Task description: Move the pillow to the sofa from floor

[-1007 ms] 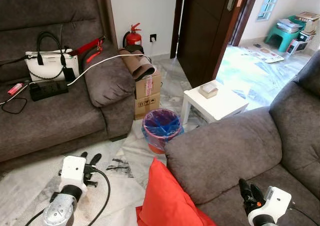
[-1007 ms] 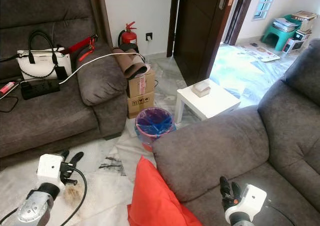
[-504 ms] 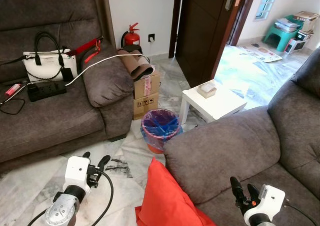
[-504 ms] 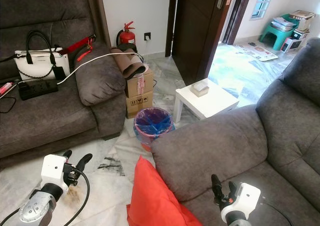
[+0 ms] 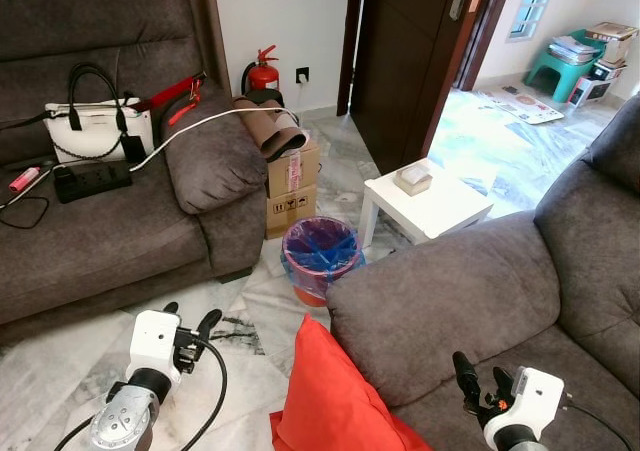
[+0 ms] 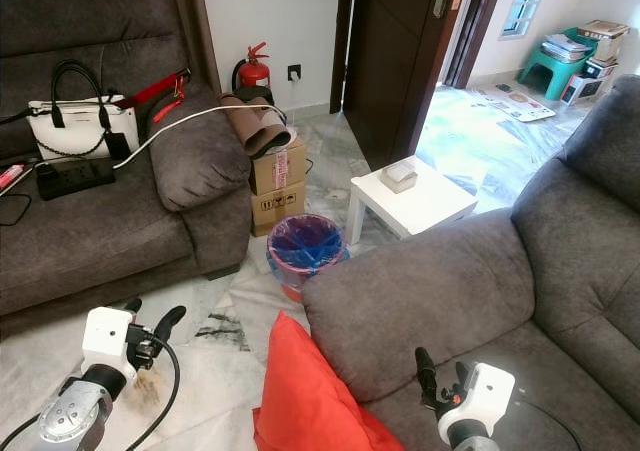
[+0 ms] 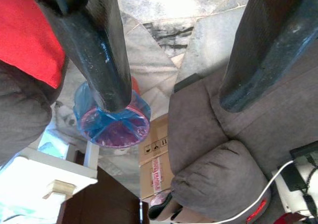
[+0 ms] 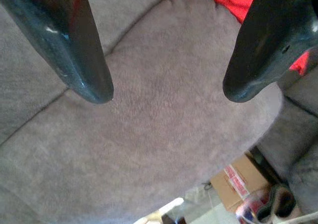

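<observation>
Left gripper (image 5: 190,322) — two black fingers spread apart, nothing between them, held low over the marble floor (image 5: 60,366) in front of the far sofa. Right gripper (image 5: 481,381) — fingers likewise parted and empty, hovering just above the seat cushion of the near grey sofa (image 5: 470,291), beside its rounded armrest. Red pillow (image 5: 330,396) — standing on edge on the floor, leaning against the front end of that armrest, between the two grippers and touched by neither; a red corner of it shows in both wrist views. Bin (image 5: 322,251) — round, lined with a blue bag, on the floor just beyond the pillow. Cardboard boxes (image 5: 293,186) — two stacked, just behind the bin and beside the far sofa's armrest, with a brown roll lying on top. Small white side table (image 5: 430,206) — near the open dark door, a small box on it. Second grey sofa (image 5: 120,221) — along the wall, holding a white handbag (image 5: 98,129) with black handles, a black power strip (image 5: 95,179) and a white cable trailing over the armrest. Red fire extinguisher (image 5: 265,71) — in the corner against the wall.
</observation>
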Available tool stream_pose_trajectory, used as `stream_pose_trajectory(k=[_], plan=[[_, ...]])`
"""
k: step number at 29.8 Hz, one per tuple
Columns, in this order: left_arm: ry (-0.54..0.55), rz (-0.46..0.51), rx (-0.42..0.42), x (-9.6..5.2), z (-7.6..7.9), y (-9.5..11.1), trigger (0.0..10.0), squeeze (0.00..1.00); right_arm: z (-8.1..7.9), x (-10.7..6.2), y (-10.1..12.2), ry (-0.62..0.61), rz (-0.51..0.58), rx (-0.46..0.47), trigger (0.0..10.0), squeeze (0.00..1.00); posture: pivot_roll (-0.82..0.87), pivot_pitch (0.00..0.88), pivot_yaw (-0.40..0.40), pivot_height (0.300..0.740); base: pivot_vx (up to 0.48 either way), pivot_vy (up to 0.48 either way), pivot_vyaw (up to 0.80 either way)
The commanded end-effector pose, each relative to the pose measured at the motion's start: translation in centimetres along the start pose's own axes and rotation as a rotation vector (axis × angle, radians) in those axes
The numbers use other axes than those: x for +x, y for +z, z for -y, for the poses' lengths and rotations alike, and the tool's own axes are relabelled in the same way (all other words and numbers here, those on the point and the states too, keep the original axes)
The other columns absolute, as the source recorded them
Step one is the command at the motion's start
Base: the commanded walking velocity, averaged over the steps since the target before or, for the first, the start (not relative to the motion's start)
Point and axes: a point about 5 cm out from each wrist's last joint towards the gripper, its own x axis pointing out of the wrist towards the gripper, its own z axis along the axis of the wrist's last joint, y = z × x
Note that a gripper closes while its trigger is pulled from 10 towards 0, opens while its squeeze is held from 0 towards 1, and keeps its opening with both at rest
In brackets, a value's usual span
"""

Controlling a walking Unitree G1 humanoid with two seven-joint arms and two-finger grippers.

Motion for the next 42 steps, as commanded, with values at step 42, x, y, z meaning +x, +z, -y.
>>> stream_pose_trajectory(k=[42], plan=[[0.017, -0.045, 0.019, -0.52, 0.18, -0.77, 10.0, 0.0, -0.16, 1.01, 0.74, -0.01, -0.017, 0.001, 10.0, 0.0, 0.21, 0.104, -0.049, 0.631, 0.0, 0.0, 0.0]])
